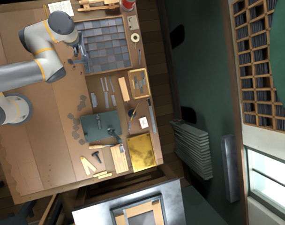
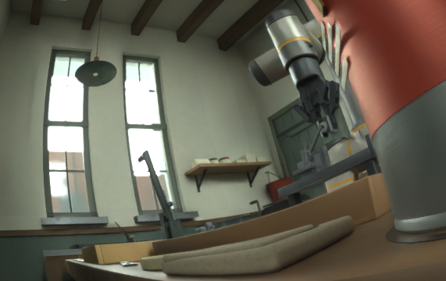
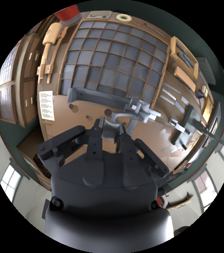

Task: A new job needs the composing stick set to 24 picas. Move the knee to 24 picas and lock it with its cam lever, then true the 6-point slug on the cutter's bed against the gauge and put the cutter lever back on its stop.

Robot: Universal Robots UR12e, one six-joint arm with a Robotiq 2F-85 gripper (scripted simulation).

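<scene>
The cam lever's grey knob (image 3: 109, 129) sits between the fingers of my gripper (image 3: 110, 126), its thin arm (image 2: 316, 141) slanting down to the knee (image 3: 139, 111) on the composing stick (image 3: 99, 97). The stick lies along the near edge of the type case, near one end of the bench. The green slug cutter (image 1: 100, 125) sits mid-bench, a small slug (image 1: 99, 121) on its bed and its lever (image 2: 156, 187) raised steeply. My gripper (image 2: 324, 125) is closed on the cam lever's knob.
Behind the stick lies the wooden type case (image 1: 104, 43) with many compartments. A red can (image 1: 127, 4) and a wooden frame (image 1: 96, 5) stand at the bench's end. Loose slugs (image 1: 106, 90), a small tray (image 1: 139, 83) and a brass plate (image 1: 140, 152) lie nearby.
</scene>
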